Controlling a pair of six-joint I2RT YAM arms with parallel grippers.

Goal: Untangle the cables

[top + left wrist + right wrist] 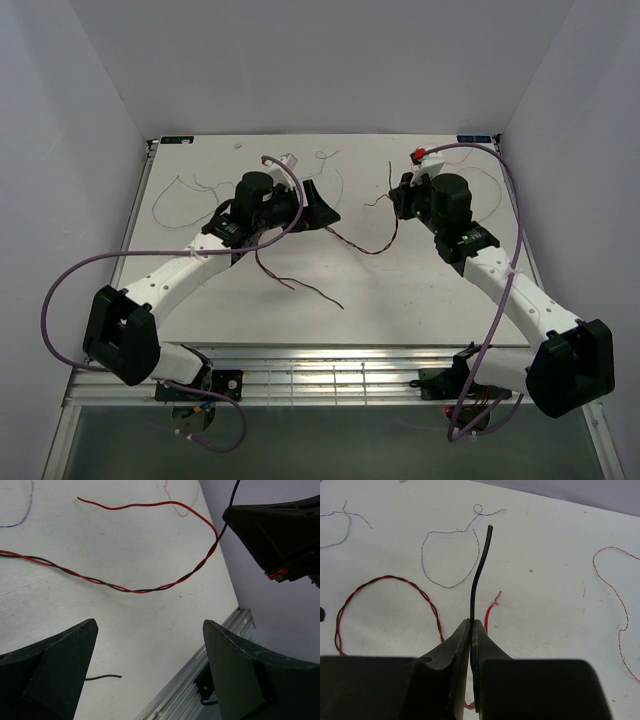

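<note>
Right hand: clamped on black wire; free end projects straight ahead of it. Left hand: spread wide, holding nothing. Red wire, twisted with black, hangs in air just ahead of left hand, long axis crosswise to it. Left hand nearer twist.

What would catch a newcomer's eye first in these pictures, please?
The right gripper, right of mid-table, is shut on a black wire whose free end sticks up past its fingertips. Between the arms that wire runs twisted around a red wire, with the left gripper open near the twist.
</note>
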